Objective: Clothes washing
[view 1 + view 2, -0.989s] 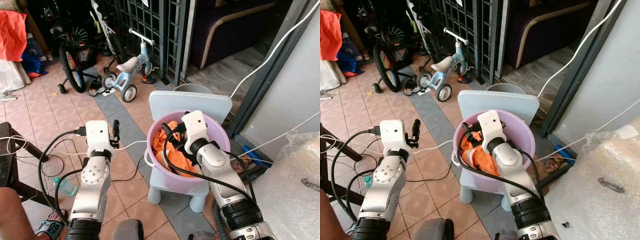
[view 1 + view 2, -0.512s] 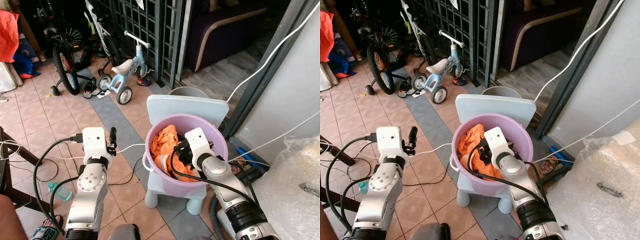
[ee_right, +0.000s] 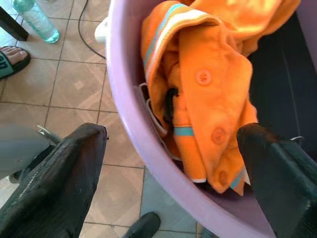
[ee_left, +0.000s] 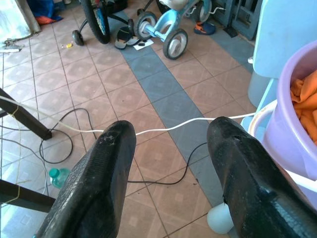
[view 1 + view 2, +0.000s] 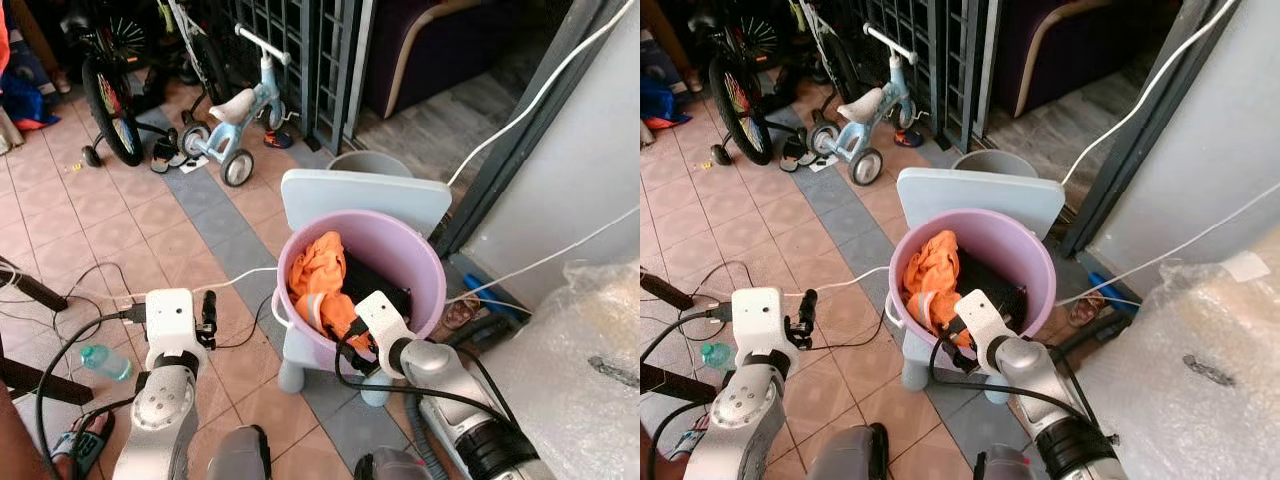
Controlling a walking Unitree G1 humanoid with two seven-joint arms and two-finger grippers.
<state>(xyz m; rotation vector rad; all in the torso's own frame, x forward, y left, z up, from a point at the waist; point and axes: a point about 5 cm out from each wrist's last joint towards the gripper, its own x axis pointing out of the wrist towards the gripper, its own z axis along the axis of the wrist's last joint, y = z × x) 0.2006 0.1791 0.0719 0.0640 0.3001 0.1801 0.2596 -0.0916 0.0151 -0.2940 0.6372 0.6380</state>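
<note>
A purple basin (image 5: 395,240) stands on a pale blue child's chair (image 5: 365,195). Inside it an orange shirt (image 5: 318,275) with teal and white trim is heaped on the left, and a dark garment (image 5: 378,288) lies beside it. My right gripper (image 5: 352,338) is at the basin's near rim. It is open wide, and in the right wrist view its fingers (image 3: 59,178) straddle the rim with the orange shirt (image 3: 208,84) ahead of them, untouched. My left gripper (image 4: 173,126) is open and holds nothing, high over the tiled floor left of the basin.
A grey bucket (image 5: 370,162) sits behind the chair. A child's tricycle (image 5: 235,110) and a bicycle (image 5: 105,90) stand by the metal gate. White and black cables (image 4: 163,130) cross the tiles. A water bottle (image 5: 105,362) and a person's sandalled foot (image 5: 80,440) are on the left, a bubble-wrapped bulk (image 5: 590,370) on the right.
The camera has shifted. My right gripper has drawn back from inside the basin to its near rim. The orange shirt stays in the basin. My left arm sits lower.
</note>
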